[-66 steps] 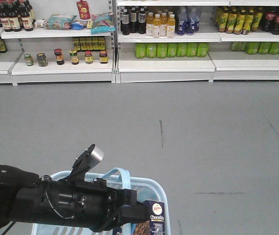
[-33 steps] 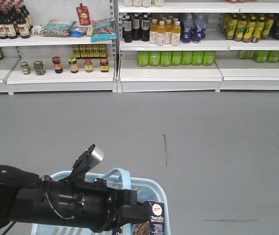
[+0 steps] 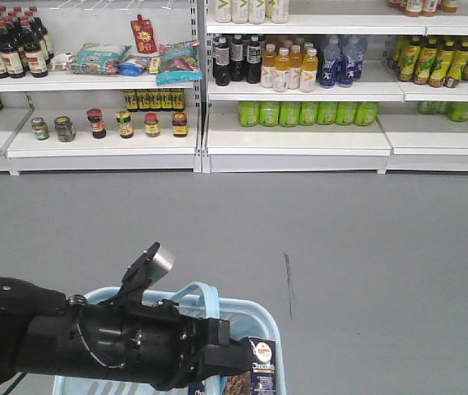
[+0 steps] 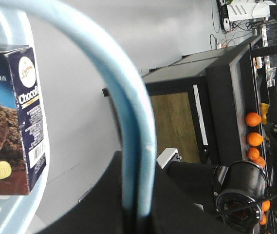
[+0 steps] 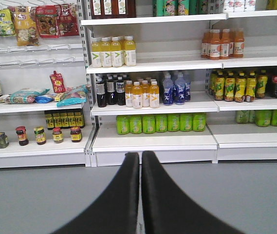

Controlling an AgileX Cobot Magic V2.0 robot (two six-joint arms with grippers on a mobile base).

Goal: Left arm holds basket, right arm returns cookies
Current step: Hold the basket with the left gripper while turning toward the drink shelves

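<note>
Holding the basket [image 3: 271, 319] up by its curved handle [image 4: 128, 92], we are wrapping the left gripper [image 4: 136, 214] around that handle. It is running straight into the black jaws, so we are judging the grip closed on it, though the fingertips themselves are hidden. We are carrying the basket low in front of the left arm [image 3: 85, 341], presumably so that its open top is facing the other arm. The cookies [image 4: 16, 112] are standing upright inside the basket, near its right side, with nothing gripping them. The right gripper [image 5: 140, 161] is pointing toward the shelves [image 5: 153, 141] with its two fingers [image 5: 123, 195] pressed together and nothing between them, so we are judging that the carton is not yet being picked out. Counting, we are seeing one basket, one cookie carton and two grippers, only one of them loaded. We are also seeing six jars [image 3: 124, 123] in a row on the low shelf at the left.
</note>
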